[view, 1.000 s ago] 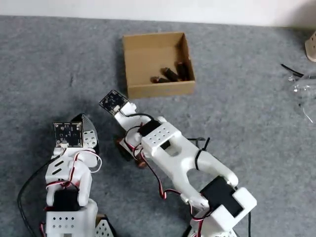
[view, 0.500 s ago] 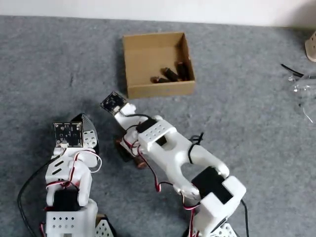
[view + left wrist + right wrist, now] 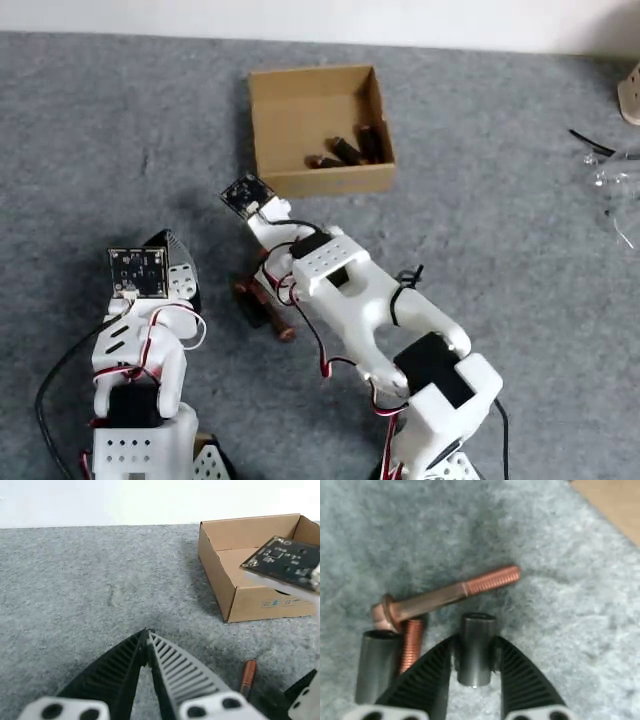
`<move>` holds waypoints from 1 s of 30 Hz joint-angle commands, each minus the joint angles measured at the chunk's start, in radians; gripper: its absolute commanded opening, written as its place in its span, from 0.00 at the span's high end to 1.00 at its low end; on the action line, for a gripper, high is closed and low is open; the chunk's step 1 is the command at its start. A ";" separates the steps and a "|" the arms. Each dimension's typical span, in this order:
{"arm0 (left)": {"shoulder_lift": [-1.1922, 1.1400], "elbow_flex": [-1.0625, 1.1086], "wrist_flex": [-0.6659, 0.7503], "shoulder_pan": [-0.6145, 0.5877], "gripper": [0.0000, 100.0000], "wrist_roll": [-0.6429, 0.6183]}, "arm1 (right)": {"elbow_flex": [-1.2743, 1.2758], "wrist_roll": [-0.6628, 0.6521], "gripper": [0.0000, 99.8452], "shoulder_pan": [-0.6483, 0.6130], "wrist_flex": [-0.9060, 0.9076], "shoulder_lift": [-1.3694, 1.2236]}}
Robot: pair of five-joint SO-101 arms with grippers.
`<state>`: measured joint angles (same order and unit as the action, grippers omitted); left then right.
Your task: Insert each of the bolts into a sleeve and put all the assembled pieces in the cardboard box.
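- Right end effector (image 3: 476, 644) pinches a dark sleeve (image 3: 476, 652), no bolt in it yet.
- Just beside it lie a loose bolt (image 3: 445, 596), a second sleeve (image 3: 374, 666) and a second bolt (image 3: 411, 647), apparently unassembled.
- The cardboard box (image 3: 268, 125) near them holds several dark pieces (image 3: 345, 150), likely finished.
- Left end effector (image 3: 147, 639) sits pressed together over the counter (image 3: 500, 250), blocking nothing.

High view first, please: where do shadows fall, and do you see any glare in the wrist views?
High view: even light, box walls shade its inside. Left wrist view: bright wall behind, soft shadow at the box's foot. Right wrist view: mild sheen on the sleeve in the right pincer and on the bolt, no harsh glare.
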<state>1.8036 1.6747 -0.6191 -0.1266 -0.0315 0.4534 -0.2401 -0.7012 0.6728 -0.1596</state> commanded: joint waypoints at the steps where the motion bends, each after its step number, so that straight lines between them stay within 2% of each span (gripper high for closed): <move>1: 0.001 0.010 0.021 -0.010 0.98 0.002 | -0.047 -0.012 0.99 0.015 -0.019 0.008; 10: 0.001 0.012 0.021 -0.013 0.98 0.002 | -0.019 -0.008 0.99 0.077 0.021 0.077; 24: 0.001 0.012 0.021 -0.010 0.98 0.005 | 0.320 -0.009 0.99 0.077 0.018 0.645; 30: -0.010 -0.012 0.014 0.039 0.98 0.110 | 0.503 -0.008 0.99 0.153 0.018 0.891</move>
<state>1.8036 1.6747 -0.6191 -0.1266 0.0238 0.9091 -0.2401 -0.6045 0.6836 0.5846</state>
